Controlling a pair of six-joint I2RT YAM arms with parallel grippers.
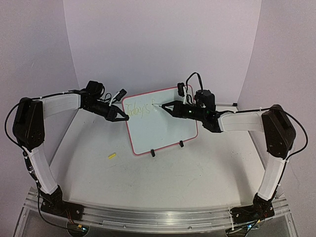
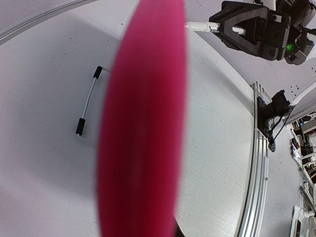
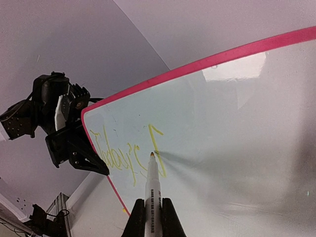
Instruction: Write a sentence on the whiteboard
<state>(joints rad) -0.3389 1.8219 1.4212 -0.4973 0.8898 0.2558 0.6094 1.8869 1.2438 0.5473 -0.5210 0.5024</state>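
Observation:
The whiteboard (image 1: 163,129) stands tilted at the back middle of the table, with its red frame (image 3: 232,54) around a white face. My left gripper (image 1: 123,117) is shut on the board's left edge. That frame fills the left wrist view as a blurred red band (image 2: 143,123). My right gripper (image 3: 153,206) is shut on a white marker (image 3: 153,185). The marker's tip touches the board at a tall yellow stroke (image 3: 157,143). The sentence (image 3: 118,150) reads about "Today's" in faint yellow cursive, followed by that stroke.
A small yellow cap (image 1: 112,156) lies on the table, left of the board. Two black clip feet (image 1: 153,153) hold up the board's lower edge. An aluminium rail (image 1: 158,217) runs along the near edge. White walls close in the back and sides.

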